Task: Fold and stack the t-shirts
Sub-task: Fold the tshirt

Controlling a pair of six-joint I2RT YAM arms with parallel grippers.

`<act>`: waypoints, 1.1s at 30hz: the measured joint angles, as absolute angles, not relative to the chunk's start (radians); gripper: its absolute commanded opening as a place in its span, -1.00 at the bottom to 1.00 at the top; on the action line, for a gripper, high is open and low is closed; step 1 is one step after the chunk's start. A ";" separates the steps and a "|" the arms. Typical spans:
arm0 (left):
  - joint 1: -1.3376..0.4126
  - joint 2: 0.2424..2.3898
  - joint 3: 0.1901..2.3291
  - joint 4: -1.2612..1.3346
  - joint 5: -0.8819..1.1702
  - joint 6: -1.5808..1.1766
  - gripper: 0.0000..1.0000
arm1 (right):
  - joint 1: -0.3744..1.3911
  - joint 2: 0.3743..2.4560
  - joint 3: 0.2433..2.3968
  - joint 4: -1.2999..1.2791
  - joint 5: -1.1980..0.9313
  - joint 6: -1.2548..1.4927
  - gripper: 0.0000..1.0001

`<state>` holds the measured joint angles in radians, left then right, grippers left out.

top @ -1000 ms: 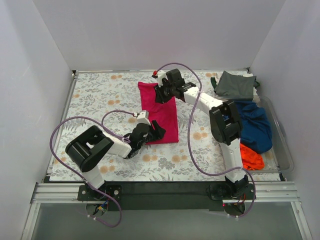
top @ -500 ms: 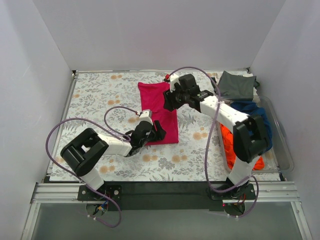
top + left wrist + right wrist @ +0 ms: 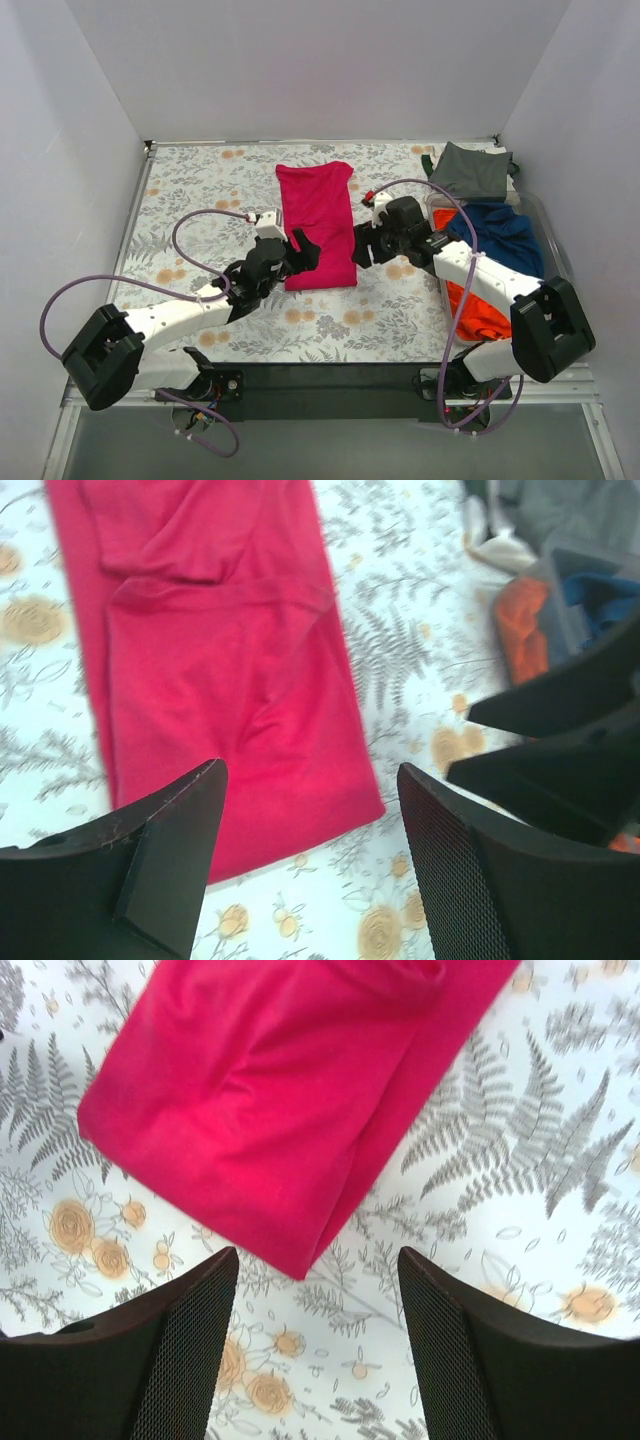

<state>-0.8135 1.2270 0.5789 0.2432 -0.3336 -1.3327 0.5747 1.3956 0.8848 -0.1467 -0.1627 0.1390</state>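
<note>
The magenta-pink t-shirt (image 3: 318, 225) lies folded into a long strip on the floral cloth, with nothing holding it. My left gripper (image 3: 300, 250) hovers open by its near left corner, and the left wrist view shows the shirt (image 3: 220, 680) beyond the empty left gripper (image 3: 310, 775). My right gripper (image 3: 362, 245) hangs open at the shirt's near right edge; the right wrist view has the shirt's corner (image 3: 280, 1110) just ahead of the empty right gripper (image 3: 318, 1255). The grey-green t-shirt (image 3: 472, 172), navy t-shirt (image 3: 505, 240) and orange t-shirt (image 3: 475, 305) lie heaped at the right.
A clear plastic bin (image 3: 562, 275) at the table's right edge holds the navy and orange shirts. The floral tablecloth (image 3: 200, 190) covers the table. White walls close in the left, back and right sides. Purple cables loop off both arms.
The right gripper let go of the magenta shirt's far end, opened, and drew back to its near right edge. The left gripper opened wider and rose.
</note>
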 measured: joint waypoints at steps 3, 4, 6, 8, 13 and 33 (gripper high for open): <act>-0.814 1.225 0.557 0.193 -0.357 -1.364 0.30 | 0.576 1.376 0.841 -0.146 -0.167 0.168 0.21; -0.814 1.225 0.540 0.176 -0.361 -1.375 0.31 | 0.576 1.370 0.831 -0.142 -0.171 0.176 0.22; -0.813 1.226 0.502 0.145 -0.368 -1.401 0.32 | 0.576 1.363 0.812 -0.125 -0.186 0.191 0.22; -0.814 1.227 0.474 0.117 -0.375 -1.421 0.33 | 0.576 1.363 0.795 -0.105 -0.201 0.208 0.24; -0.813 1.234 0.453 0.076 -0.396 -1.454 0.36 | 0.579 1.369 0.748 -0.062 -0.234 0.242 0.27; -0.806 1.311 0.401 0.174 -0.402 -1.493 0.22 | 0.610 1.504 0.714 0.083 -0.260 0.322 0.27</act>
<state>-0.8062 1.3106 0.4007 0.1741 -0.4015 -1.4929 0.6102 1.5043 0.7143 0.0826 -0.2604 0.3218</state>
